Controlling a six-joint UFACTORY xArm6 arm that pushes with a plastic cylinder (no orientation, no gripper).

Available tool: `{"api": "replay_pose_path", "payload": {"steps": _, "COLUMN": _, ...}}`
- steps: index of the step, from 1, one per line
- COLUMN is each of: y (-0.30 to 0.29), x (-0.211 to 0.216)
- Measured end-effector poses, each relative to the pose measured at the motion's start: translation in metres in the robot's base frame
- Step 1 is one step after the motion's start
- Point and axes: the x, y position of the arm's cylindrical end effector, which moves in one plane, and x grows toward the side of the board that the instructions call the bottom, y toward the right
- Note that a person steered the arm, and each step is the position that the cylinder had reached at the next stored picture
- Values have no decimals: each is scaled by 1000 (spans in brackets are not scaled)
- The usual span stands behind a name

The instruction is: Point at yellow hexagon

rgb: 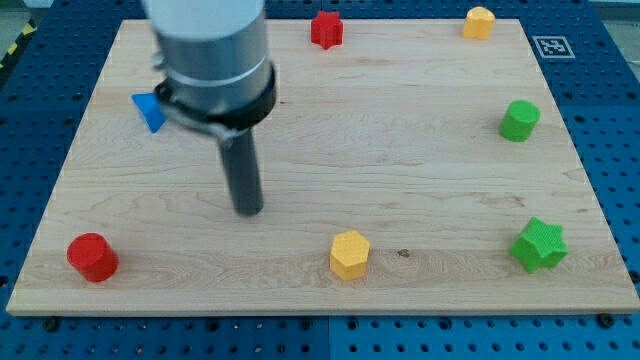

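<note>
Right of my tip [247, 210] and a bit lower in the view sits the yellow plastic hexagon block [350, 253], well apart from it on the pale wooden board [400, 150]. No claw here to be open or closed (just a bare rod). I'd slide toward the lower right and stop just short, since another yellow block [479, 22] sits far off at the top right.

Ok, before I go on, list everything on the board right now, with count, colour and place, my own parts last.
Wooden board: one, light wood, fills the view.
Yellow hexagon block: one, bottom centre.
Second yellow block: one, top right, shape unclear.
Red star-like block: one, top centre.
Red cylinder block: one, bottom left.
Blue triangular block: one, left, partly behind the arm.
Green cylinder block: one, right edge.
Green star block: one, bottom right.
My tip: one, dark rod, left of centre, touching no block.
</note>
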Motion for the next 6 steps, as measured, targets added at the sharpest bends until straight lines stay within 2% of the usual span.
{"api": "replay_pose_path", "payload": {"steps": 1, "y": 22, "x": 55}}
{"api": "replay_pose_path", "payload": {"steps": 2, "y": 49, "x": 75}}
{"api": "replay_pose_path", "payload": {"steps": 6, "y": 106, "x": 83}}
